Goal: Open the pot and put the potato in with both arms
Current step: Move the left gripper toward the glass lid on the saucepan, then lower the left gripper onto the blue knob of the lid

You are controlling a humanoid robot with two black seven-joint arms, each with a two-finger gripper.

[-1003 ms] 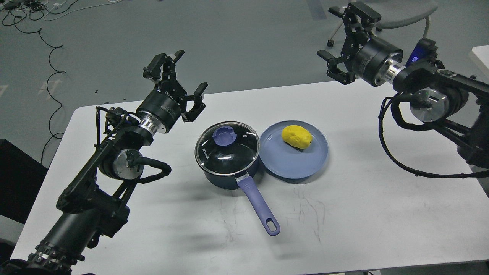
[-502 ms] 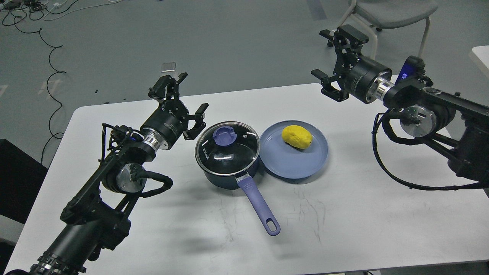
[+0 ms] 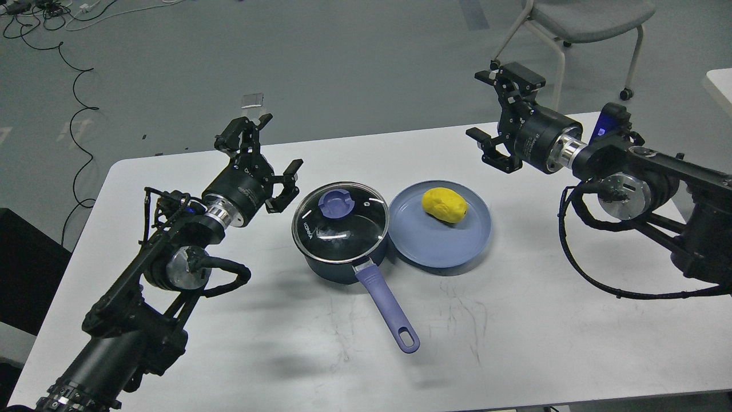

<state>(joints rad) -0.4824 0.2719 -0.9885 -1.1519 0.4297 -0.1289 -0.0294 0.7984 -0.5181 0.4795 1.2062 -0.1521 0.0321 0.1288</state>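
The navy pot (image 3: 334,269) stands mid-table with its glass lid (image 3: 341,223) and blue knob (image 3: 335,203) on top. Its periwinkle handle (image 3: 388,309) points toward me. The yellow potato (image 3: 444,205) lies on a light-blue plate (image 3: 434,243) right of the pot. My left gripper (image 3: 264,157) is open and empty, just left of the lid and above the table. My right gripper (image 3: 496,109) is open and empty, up and to the right of the potato, near the table's far edge.
The white table (image 3: 514,332) has scuff marks in front of the pot. A grey chair (image 3: 577,23) stands on the floor behind the right arm. Black cables (image 3: 74,74) lie on the floor at the far left.
Both arms have come down toward the table. The left gripper has dropped beside the lid. The right gripper has dropped lower over the table's far edge. Pot, lid and potato have not moved.
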